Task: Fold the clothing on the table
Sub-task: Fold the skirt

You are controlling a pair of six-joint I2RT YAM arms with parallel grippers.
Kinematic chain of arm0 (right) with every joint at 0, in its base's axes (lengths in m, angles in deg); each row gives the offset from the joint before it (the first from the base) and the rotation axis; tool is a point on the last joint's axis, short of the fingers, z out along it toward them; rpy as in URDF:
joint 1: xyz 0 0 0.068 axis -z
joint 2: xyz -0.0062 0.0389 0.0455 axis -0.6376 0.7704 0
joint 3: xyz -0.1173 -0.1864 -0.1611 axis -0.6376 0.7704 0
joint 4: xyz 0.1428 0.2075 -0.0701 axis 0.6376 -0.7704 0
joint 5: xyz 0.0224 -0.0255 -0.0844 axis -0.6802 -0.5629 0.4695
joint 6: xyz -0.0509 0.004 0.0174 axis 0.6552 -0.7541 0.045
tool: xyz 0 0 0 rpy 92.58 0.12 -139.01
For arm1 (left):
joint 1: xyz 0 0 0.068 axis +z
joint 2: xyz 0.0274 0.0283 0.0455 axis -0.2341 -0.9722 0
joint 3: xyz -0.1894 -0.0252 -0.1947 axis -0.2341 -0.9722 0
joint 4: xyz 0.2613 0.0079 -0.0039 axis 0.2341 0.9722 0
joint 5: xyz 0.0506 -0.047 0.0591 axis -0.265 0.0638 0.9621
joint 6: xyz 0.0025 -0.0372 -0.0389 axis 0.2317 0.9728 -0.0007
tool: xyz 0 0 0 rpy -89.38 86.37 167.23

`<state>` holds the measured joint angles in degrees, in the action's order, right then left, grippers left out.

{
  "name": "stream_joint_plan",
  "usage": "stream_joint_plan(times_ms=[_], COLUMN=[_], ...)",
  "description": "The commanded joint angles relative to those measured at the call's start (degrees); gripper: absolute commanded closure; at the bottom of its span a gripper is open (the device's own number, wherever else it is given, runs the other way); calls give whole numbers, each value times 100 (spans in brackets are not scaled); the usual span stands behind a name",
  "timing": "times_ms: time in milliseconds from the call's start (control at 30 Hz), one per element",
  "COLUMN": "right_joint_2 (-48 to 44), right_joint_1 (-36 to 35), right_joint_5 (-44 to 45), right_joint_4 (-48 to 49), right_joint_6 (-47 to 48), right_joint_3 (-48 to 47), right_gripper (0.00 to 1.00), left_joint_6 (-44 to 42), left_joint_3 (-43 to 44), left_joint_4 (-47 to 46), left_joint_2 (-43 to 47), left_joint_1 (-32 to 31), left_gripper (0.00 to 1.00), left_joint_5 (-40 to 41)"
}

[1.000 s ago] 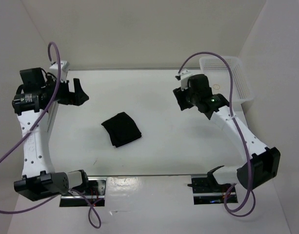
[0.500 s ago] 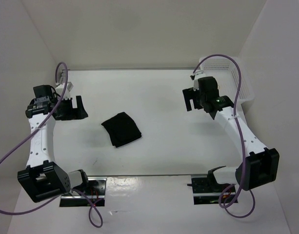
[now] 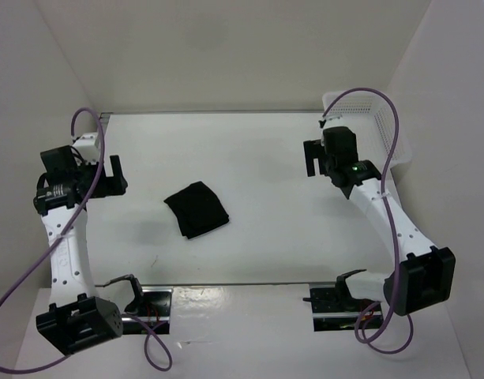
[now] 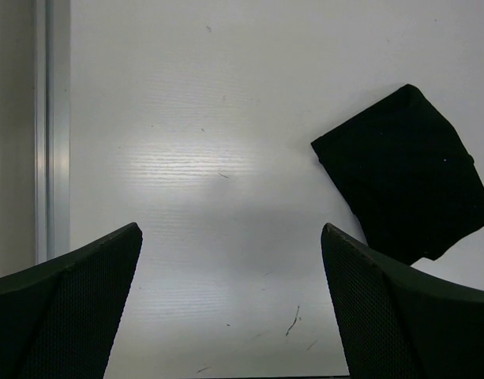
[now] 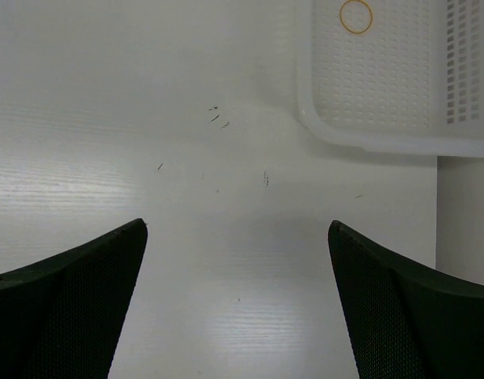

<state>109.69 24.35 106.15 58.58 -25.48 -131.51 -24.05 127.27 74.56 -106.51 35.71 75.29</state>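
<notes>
Top external view is showing the black garment (image 3: 196,209) lying as a small, compact bundle on the white worktop (image 3: 257,158), a little left of the middle and between the two arms. The left hand (image 3: 115,175) is hovering near the worktop's left edge, well apart from the garment, with its fingers standing wide apart and gripping nothing. The right hand (image 3: 311,160) is hanging over the far right part of the worktop, near a white mesh basket (image 3: 376,103) in the corner. Its fingers are likewise spread apart and empty. In the left wrist view, the garment is lying flat with fairly straight edges, up and to the right of the fingers. In the right wrist view, bare worktop is showing between the fingers, and a small orange ring (image 5: 356,16) is lying inside the basket.
</notes>
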Motion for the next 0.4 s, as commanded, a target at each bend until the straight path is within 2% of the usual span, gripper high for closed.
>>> stream_joint_plan(times_ms=[0,367], right_joint_2=[-187,-688], right_joint_1=[-3,-3], right_joint_5=[264,10], right_joint_4=[431,493], right_joint_6=[-127,-127], right_joint_3=[31,154], right_gripper=[1,1], left_joint_6=[100,100], left_joint_3=[-50,-50], left_joint_4=[-191,-191], left_joint_2=[-148,97], left_joint_1=[24,24], left_gripper=[0,0], left_joint_5=[156,156])
